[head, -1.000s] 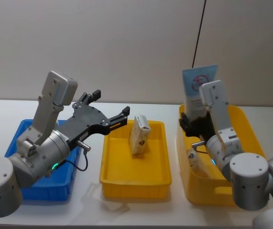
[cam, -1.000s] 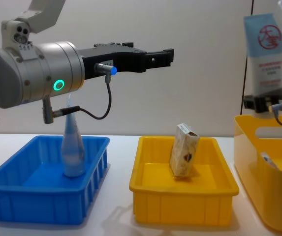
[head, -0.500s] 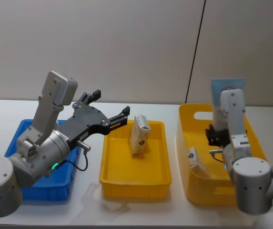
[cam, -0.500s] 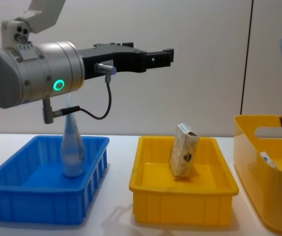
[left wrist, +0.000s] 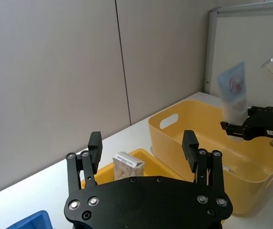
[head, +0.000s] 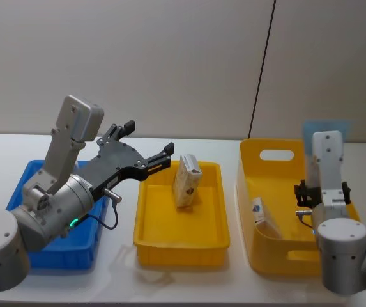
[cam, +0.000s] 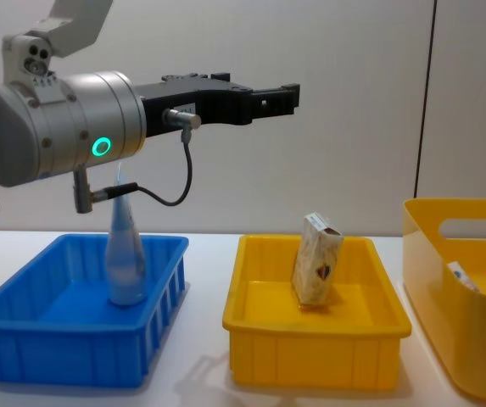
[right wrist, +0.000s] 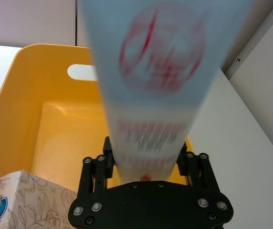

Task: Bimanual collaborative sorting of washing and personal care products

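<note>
Your left gripper (head: 145, 144) hangs above the gap between the blue bin (cam: 22, 326) and the shallow yellow tray (head: 149, 240), fingers spread apart and holding nothing. Your right gripper (right wrist: 146, 160) is opening around the lower end of a pale blue tube (right wrist: 157, 71) with a red round logo, still upright over the right side of the deep yellow bin (head: 246, 246); in the left wrist view you see that tube (left wrist: 233, 90) standing above the bin's far rim.

Around the work: a white table (head: 170, 281) carries all three containers, with a plain wall and a dark vertical seam behind. The right arm's own housing blocks most of the tube from your head camera.

Containers:
- Blue bin, left: one pale tube (cam: 126, 263) standing upright, cap end down, near the back.
- Shallow yellow tray, centre: one printed carton (cam: 315, 271) standing on end, leaning slightly, toward the back of the tray.
- Deep yellow bin, right: one floral-printed carton (right wrist: 17, 205) lying against the left wall; a handle slot (cam: 472, 228) is cut in its far wall.
</note>
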Controlling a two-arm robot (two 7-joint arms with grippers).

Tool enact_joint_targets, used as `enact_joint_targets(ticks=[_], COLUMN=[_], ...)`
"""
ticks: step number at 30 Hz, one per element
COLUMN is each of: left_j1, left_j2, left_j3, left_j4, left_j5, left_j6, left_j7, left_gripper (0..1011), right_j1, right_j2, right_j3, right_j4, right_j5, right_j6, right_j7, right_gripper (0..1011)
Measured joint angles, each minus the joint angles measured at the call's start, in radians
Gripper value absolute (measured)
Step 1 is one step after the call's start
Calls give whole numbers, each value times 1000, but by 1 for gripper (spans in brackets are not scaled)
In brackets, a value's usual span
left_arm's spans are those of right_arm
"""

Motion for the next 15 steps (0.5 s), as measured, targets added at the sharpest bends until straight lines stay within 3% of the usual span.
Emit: enact_joint_targets(ticks=[8, 15], left_j1=[0, 0], left_j2=[0, 0], left_j3=[0, 0], left_j4=[0, 0], left_j5=[0, 0], left_j6=[0, 0], left_j7=[0, 0], left_gripper=[1001, 1001], right_j1=[-17, -21], right_j2=[12, 19], right_j3=[-5, -14], right_j4=[-22, -35], right_j5=[-1, -2], right_j6=[-23, -52], right_j7=[31, 61], right_gripper=[933, 1004])
